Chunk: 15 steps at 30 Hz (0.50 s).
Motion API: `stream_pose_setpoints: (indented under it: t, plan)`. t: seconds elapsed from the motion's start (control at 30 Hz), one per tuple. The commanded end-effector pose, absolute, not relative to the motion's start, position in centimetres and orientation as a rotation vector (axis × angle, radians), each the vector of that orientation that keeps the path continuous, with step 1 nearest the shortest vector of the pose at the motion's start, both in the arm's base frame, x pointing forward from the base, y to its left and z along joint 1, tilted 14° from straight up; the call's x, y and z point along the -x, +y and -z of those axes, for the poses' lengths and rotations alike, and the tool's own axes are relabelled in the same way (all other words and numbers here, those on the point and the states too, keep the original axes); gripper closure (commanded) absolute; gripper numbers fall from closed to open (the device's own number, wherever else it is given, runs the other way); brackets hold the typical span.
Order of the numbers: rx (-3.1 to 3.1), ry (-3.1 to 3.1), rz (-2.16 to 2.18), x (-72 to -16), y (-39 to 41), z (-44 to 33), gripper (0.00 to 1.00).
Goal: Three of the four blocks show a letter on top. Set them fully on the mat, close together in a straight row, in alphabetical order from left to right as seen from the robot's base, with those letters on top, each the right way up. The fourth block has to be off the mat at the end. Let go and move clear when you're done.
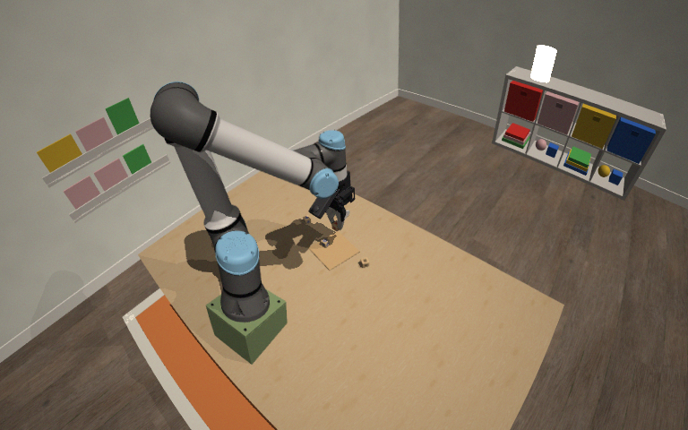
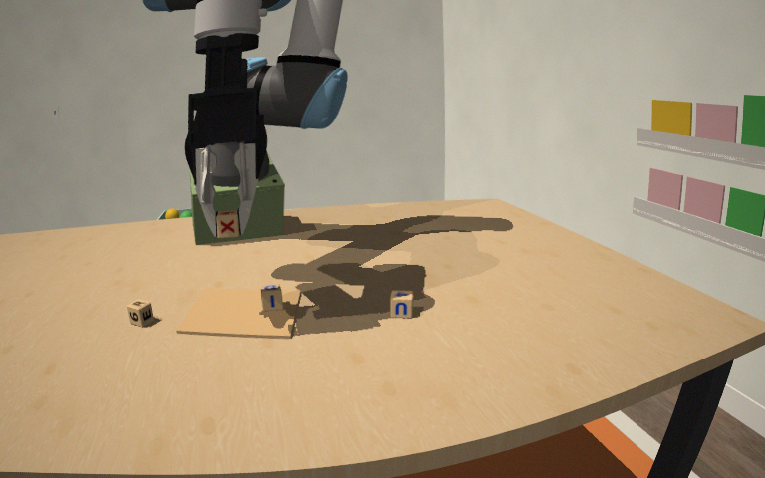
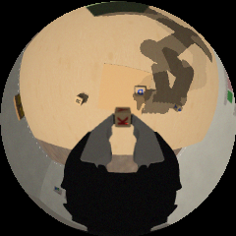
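Small wooden cube w/ a red X on its side [image 2: 227,226] is pinched between the jaws of the black two-jaw gripper [image 2: 226,216], held well above the table, over/behind the thin tan square mat [image 2: 225,315]. Which face is on top of it can't be told.

On the mat's right edge (exterior view) sits the wooden block w/ a blue I on its side [image 2: 271,297]. The block w/ a blue U on its side [image 2: 401,305] is off the mat, in the arm's shadow. The block w/ black markings [image 2: 140,312] is off the other side.

For a good placement, prob best if the X block is lowered straight, faces kept square to the mat edge, set fully inside w/ room left for neighbours, and only released once it's resting flat.
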<state>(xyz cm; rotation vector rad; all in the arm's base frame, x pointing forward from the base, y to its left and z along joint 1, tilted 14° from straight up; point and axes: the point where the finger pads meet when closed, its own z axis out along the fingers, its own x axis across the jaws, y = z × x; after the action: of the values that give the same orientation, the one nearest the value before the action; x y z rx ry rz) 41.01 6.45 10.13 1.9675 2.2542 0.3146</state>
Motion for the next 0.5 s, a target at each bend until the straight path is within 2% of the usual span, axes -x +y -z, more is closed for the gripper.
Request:
stream_pose_setpoints:
  t: [0.0, 0.47]
  plan:
    - [-1.971, 2.250, -0.316, -41.04, 6.45, -10.17, 0.95]
    - [-2.023, 2.209, -0.321, -40.99, 6.54, -10.17, 0.95]
